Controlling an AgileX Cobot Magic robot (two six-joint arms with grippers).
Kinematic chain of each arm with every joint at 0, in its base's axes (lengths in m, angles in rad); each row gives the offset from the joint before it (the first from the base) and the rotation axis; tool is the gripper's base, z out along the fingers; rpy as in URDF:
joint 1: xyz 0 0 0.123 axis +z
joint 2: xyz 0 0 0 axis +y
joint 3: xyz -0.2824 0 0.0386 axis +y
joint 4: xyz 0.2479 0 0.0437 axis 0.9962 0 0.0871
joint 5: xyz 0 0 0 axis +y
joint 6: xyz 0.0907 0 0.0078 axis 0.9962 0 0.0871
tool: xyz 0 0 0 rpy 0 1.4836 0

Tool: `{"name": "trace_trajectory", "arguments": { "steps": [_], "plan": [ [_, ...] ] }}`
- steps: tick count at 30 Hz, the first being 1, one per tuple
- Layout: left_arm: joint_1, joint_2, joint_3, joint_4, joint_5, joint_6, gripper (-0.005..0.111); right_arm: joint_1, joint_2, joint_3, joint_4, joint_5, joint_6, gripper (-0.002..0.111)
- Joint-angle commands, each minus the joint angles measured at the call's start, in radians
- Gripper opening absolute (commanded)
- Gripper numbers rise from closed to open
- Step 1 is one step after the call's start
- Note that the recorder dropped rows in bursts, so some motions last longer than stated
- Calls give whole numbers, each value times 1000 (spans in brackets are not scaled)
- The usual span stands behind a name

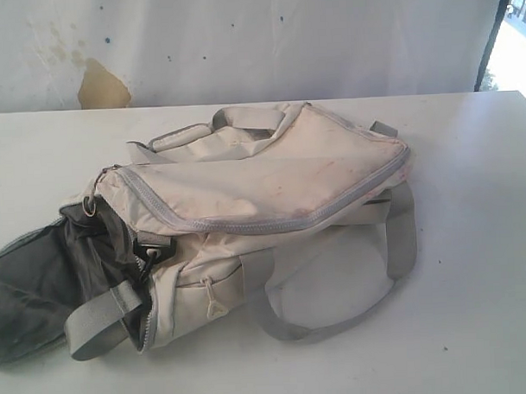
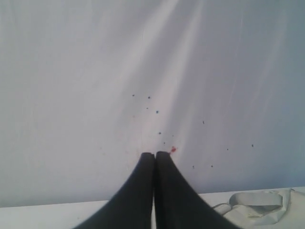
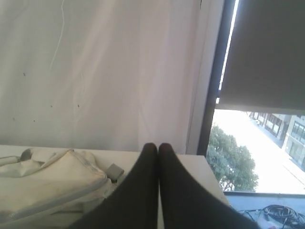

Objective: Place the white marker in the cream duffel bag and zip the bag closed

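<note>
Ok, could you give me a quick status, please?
Left hand and right hand shut, empty. Cream duffel bag on table, one end open. White marker not seen.

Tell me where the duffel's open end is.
In the exterior view the cream duffel bag lies across the white table; its unzipped end, dark grey lining showing, sits at that view's lower left, beside a grey webbing strap.

Left end effector [image 2: 155, 154] and right end effector [image 3: 158, 145]: smooth, black, tapered.
</note>
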Motion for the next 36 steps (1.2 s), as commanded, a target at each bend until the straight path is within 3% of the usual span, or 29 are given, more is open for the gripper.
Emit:
{"name": "trace_trajectory", "arguments": {
  "steps": [1,7,15,26,29,30,36],
  "plan": [
    [0,-2,161,-3,-159,-10,0,-3,-1,145,1,-69,-2,0],
    [0,-2,375,-12,-367,-10,0,-3,-1,362,1,-235,-2,0],
    [0,-2,583,-10,-598,-7,0,-3,-1,550,1,-644,-2,0],
    [0,-2,795,-5,-732,-5,0,-3,-1,761,1,-862,-6,0],
    [0,-2,822,-5,-791,-5,0,-3,-1,761,1,-783,-10,0],
    [0,-2,822,-5,-739,-5,0,-3,-1,761,1,-774,-10,0],
    [0,-2,822,-5,-719,-9,0,-3,-1,761,4,-767,-9,0]
  ]
}}
